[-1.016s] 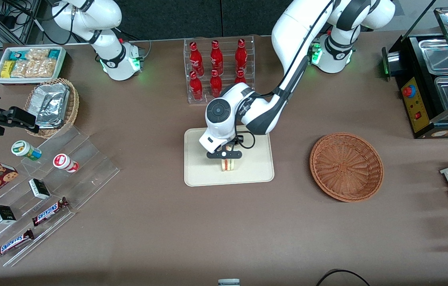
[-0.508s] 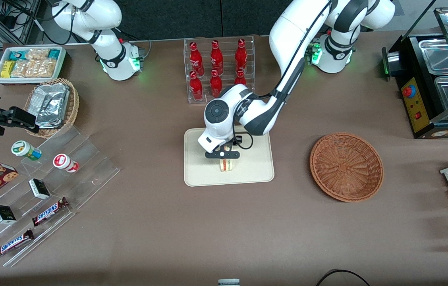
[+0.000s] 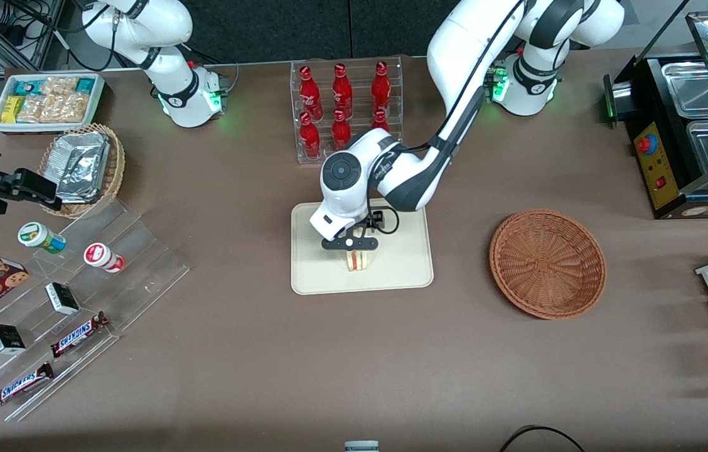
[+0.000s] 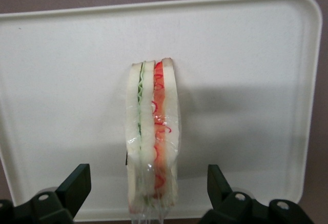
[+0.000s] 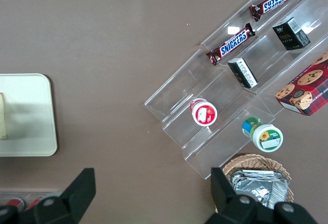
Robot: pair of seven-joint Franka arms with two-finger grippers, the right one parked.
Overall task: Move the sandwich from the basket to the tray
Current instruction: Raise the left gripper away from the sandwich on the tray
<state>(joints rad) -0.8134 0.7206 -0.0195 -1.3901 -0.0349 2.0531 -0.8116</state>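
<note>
Standing on edge near the middle of the tray point(image 3: 404, 276), the sandwich point(image 4: 152, 142) sits between the claw point(image 4: 148, 190)'s wide-open fingers point(image 4: 77, 183), untouched, with bare tray on every side; the basket point(image 3: 547, 262) lies toward the working arm's end.

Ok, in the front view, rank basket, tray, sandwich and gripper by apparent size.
1. tray, slightly ahead of
2. basket, close in width
3. gripper, open just above the sandwich; raised nearer the camera, so unsure
4. sandwich, standing on the tray
</note>
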